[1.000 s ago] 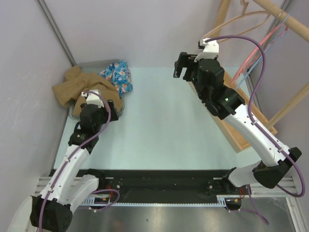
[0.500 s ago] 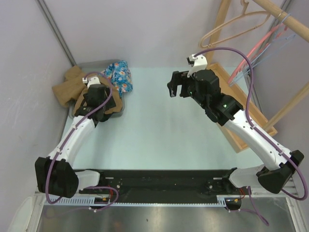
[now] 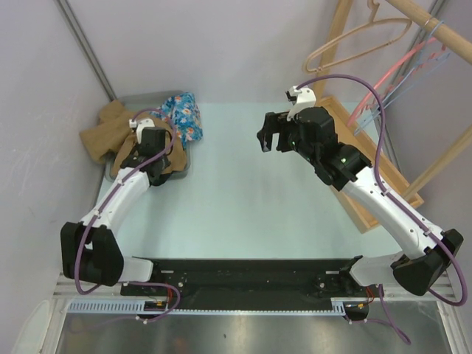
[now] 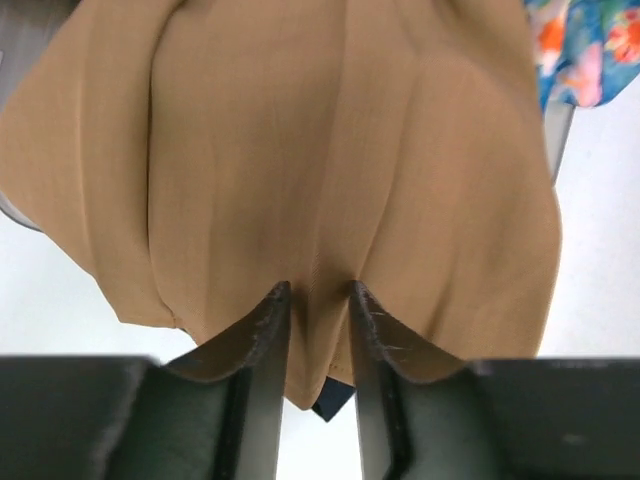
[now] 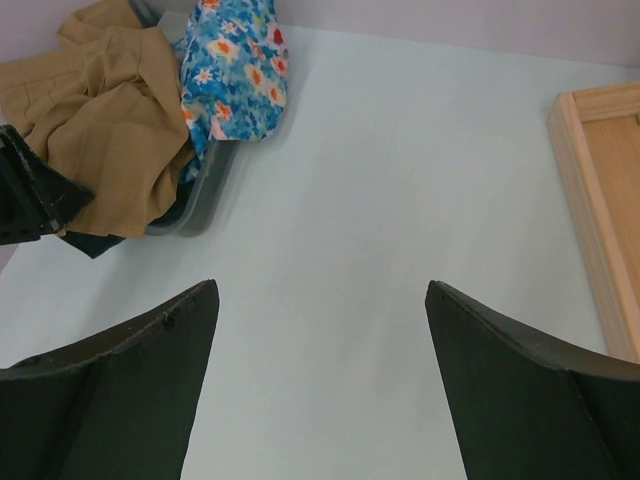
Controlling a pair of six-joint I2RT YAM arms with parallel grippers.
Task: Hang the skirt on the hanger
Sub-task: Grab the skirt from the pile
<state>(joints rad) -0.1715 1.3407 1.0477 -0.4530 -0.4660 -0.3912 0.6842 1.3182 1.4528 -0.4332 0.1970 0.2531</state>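
1. Fingers (image 4: 262, 330) of the left gripper (image 4: 318, 292) stood close together, nipped on a fold of the skirt (image 4: 300, 150) at the near edge of the tray (image 5: 205, 190). How firm the bite was, so tight a view did not show.
2. Right gripper (image 5: 320, 290) hung well to the right of the tray, its fingers wide apart and holding nothing.
3. Skirt lay heaped in the tray and spilled over its near and left rims. A floral cloth (image 5: 235, 60) was bunched at the tray's right end.
4. It looked light, soft and limp, so it would probably sag, hold no shape and slide out of a thin pinch.
5. Best hold, by my judgement, was the waistband, taken at two spots so it would spread for the hanger (image 3: 322, 50), which hung far to the right of the tray.
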